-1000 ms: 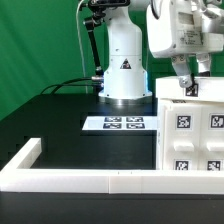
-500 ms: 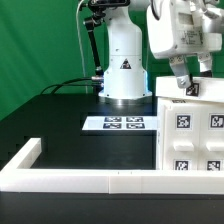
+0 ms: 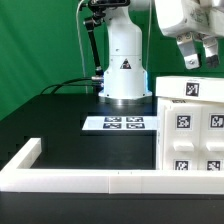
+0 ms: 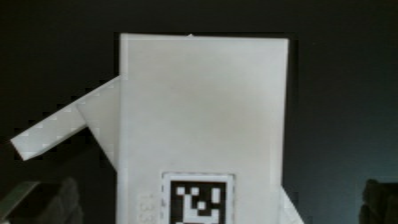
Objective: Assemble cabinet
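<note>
The white cabinet box [image 3: 190, 125] stands at the exterior view's right, with several black-and-white tags on its front and one on its top panel [image 3: 193, 88]. My gripper [image 3: 202, 62] hangs a little above that top panel, open and empty. In the wrist view the gripper [image 4: 210, 208] looks down on a tall white panel [image 4: 205, 110] with a tag [image 4: 201, 198]. A slanted white piece [image 4: 63, 125] sticks out from the panel's side. The dark fingers [image 4: 50, 200] show only at the frame's corners, wide apart on either side of the panel.
The marker board [image 3: 115, 124] lies flat on the black table in front of the robot base [image 3: 125, 70]. A long low white border rail [image 3: 90, 181] runs along the front and turns up the left side [image 3: 25, 154]. A green backdrop stands behind.
My gripper has risen off the cabinet's top panel and shifted slightly toward the exterior view's right. The cabinet has stayed in place.
</note>
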Tool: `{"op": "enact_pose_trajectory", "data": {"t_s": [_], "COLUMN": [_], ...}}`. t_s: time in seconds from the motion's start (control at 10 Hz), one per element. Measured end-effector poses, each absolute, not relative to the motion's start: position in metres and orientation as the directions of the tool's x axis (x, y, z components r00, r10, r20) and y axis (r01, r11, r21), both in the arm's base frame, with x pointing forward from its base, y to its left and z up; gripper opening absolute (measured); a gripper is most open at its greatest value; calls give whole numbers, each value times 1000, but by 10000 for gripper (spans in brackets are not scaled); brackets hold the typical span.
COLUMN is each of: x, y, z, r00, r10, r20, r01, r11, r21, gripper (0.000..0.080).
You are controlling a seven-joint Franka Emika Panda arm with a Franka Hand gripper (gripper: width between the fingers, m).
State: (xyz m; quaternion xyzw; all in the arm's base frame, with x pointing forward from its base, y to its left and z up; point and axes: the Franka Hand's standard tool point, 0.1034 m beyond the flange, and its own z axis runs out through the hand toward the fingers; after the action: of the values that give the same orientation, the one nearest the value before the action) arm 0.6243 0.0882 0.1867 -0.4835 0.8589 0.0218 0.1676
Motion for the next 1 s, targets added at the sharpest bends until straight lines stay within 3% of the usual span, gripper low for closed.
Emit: {"op": "enact_pose_trajectory", "data": {"t_s": [0.3,0.5,0.7,1.0], "x": [623,626,628,632], "y": [88,94,95,97], "z": [184,189,191,192], "r00": [-374,-135,141,417], "r10": [-883,-962,-974,-903], "r20": [-283,-236,-175,-108], "r01": [-892,-968,-968,-888], "r11": [426,179,-98,-379], "r21": [-152,-177,-232,-259], "gripper": [797,797,797,797]}}
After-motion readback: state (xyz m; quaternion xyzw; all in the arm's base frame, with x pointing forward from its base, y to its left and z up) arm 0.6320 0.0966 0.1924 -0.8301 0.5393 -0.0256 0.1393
